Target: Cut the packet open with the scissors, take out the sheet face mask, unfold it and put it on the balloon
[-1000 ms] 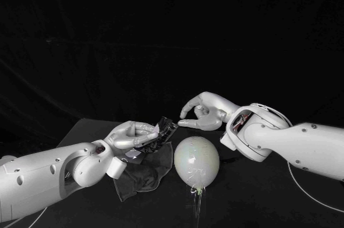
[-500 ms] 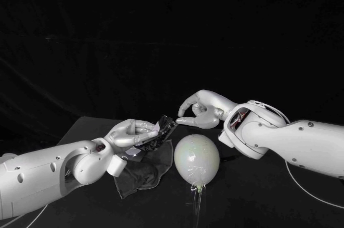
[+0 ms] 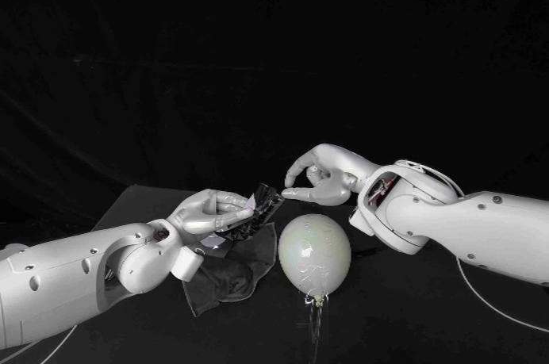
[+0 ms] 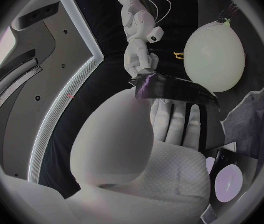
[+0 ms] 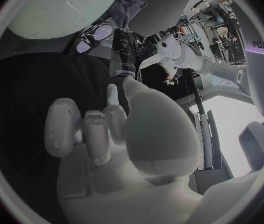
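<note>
My left hand [image 3: 212,212] holds the black packet [image 3: 262,208] up off the table, its upper end pointing at my right hand [image 3: 316,179]. In the left wrist view the packet [image 4: 177,89] lies across my left fingers [image 4: 174,122]. The right hand's [image 4: 138,59] thumb and forefinger stand apart right at the packet's end; I cannot tell whether they touch it. The pale balloon [image 3: 312,254] lies on the table below both hands, knot and string toward me. In the right wrist view the packet [image 5: 124,55] hangs just beyond my right fingertips [image 5: 111,93], with the balloon [image 5: 57,7] beside it.
A dark crumpled cloth [image 3: 223,281] lies under my left wrist, with a small pale card [image 3: 210,243] on it. A small yellow loop [image 4: 179,55] lies beside the balloon [image 4: 214,57]. The black table [image 3: 435,316] stretches out to the front right.
My right hand has held still beside the packet's upper end over the last second. The left hand, packet and balloon have stayed put.
</note>
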